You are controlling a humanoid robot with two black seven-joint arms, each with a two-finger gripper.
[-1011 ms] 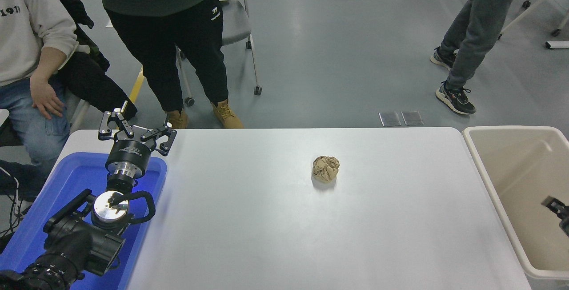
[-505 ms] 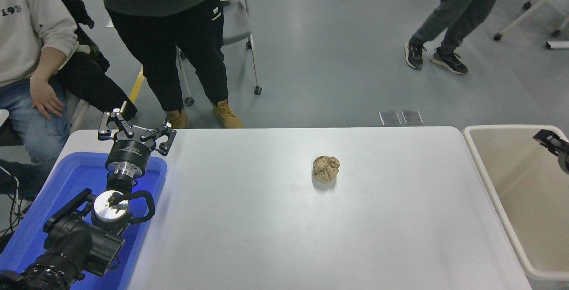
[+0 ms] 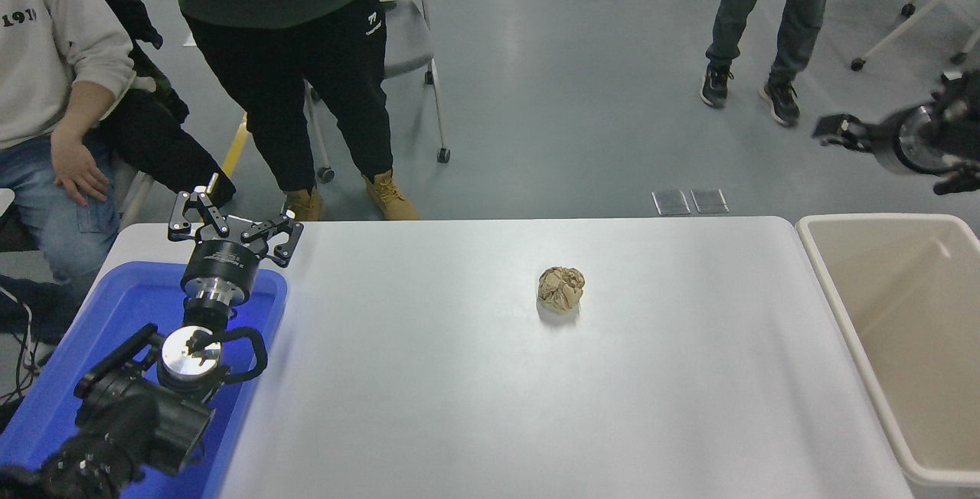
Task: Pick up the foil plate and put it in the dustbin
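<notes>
No foil plate shows in the head view. The dustbin (image 3: pixel 823 269), a beige deep-walled bin, stands against the table's right end and what I can see of its inside holds nothing. My right gripper (image 3: pixel 841 134) hangs blurred in the air above and beyond the dustbin's far rim, pointing left, with nothing seen in it. My left gripper (image 3: pixel 233 225) is parked open over the far end of the blue tray at the lower left, holding nothing.
A small crumpled brown paper ball (image 3: pixel 560 288) lies mid-table. A shallow blue tray (image 3: pixel 126 308) sits at the left edge. One person sits at the far left, one stands behind the table, and another's legs show at the top right. A wheeled chair stands beyond.
My right gripper rose out of the dustbin and swung up and left to above its far rim. The person at the top right walked farther away. The left arm stayed put.
</notes>
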